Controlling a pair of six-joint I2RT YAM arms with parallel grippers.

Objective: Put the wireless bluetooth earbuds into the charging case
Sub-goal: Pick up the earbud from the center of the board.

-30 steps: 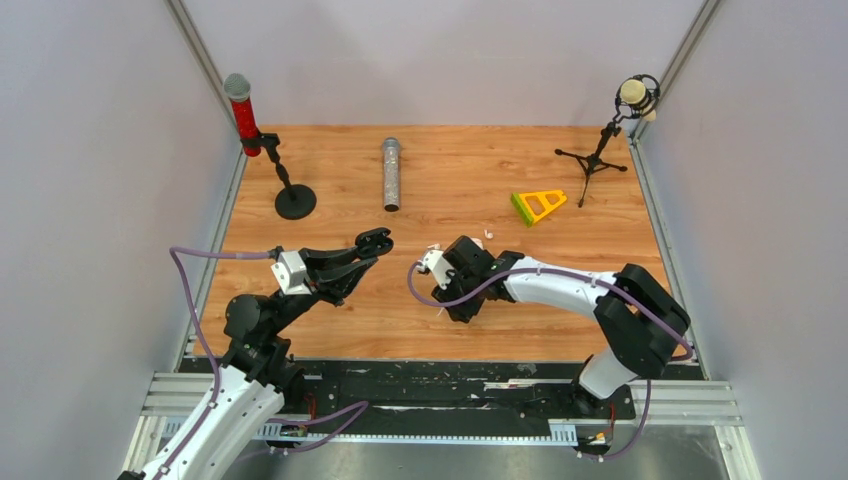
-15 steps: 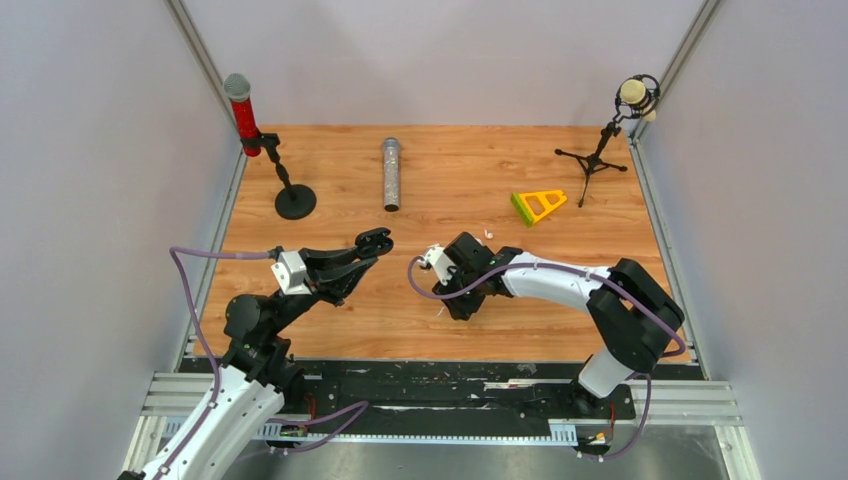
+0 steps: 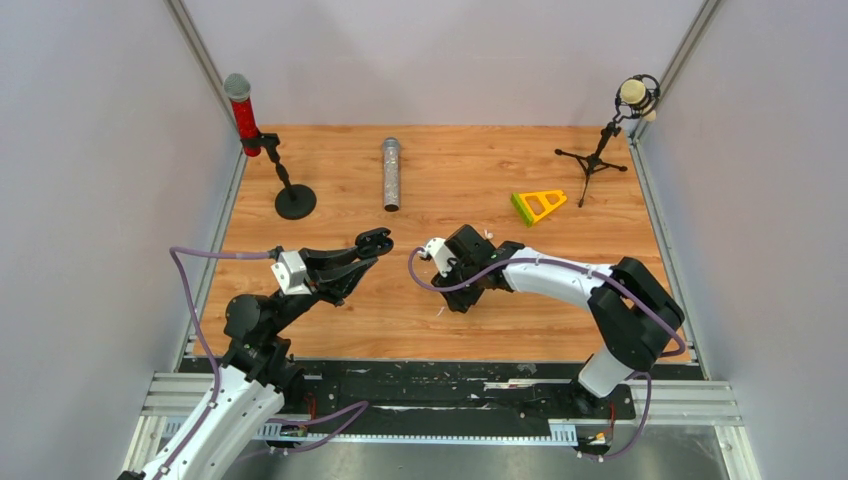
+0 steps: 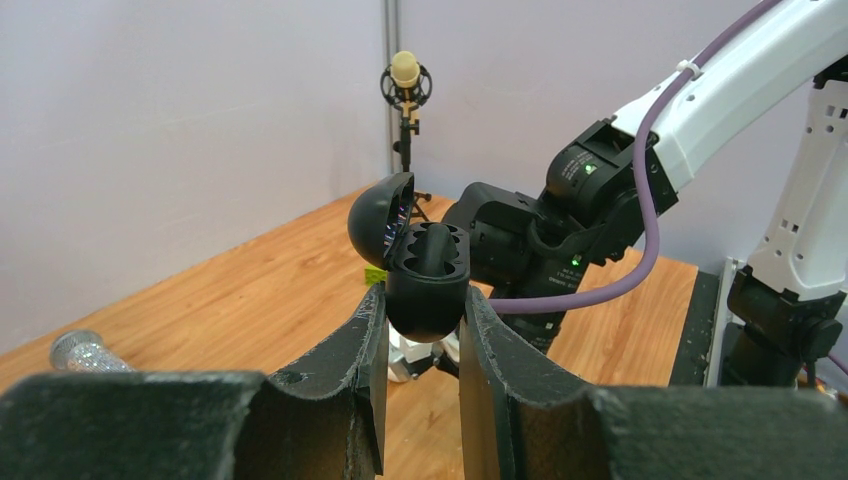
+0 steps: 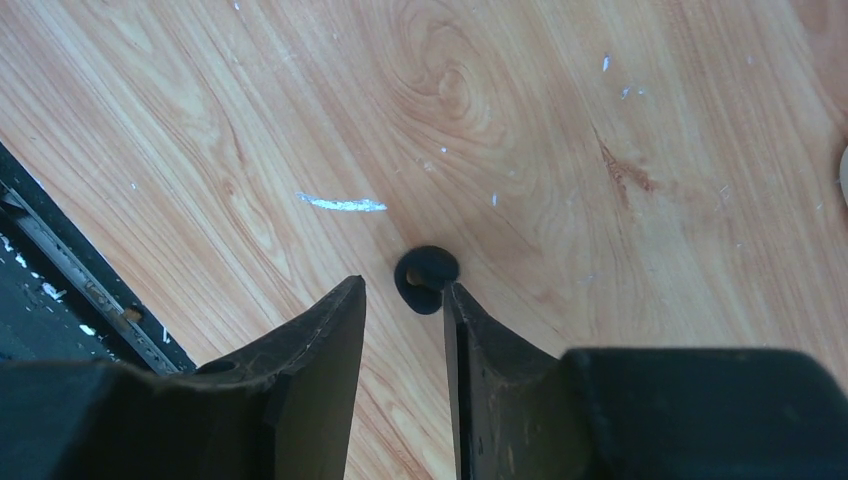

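Left hand (image 4: 422, 305) clenched on the open case, right hand (image 5: 402, 300) spread low over one earbud.

The left hand's two fingers clamp the black pebble-shaped charging case (image 4: 428, 265) above the wood-grain worktop (image 3: 450, 150), its lid (image 4: 382, 215) tipped back and the wells facing up. The right hand grasps nothing. A rounded black earbud (image 5: 428, 278) lies on the wood just past its fingertips, close against one finger; whether they touch is hard to tell. A thin white sliver (image 5: 342, 204) lies near the earbud with bare wood all around them. The black rail (image 5: 60, 270) at the worktop's near edge runs close by. A silver microphone (image 3: 391, 174) and a green-and-yellow wedge (image 3: 538, 205) lie well apart, toward the far side.
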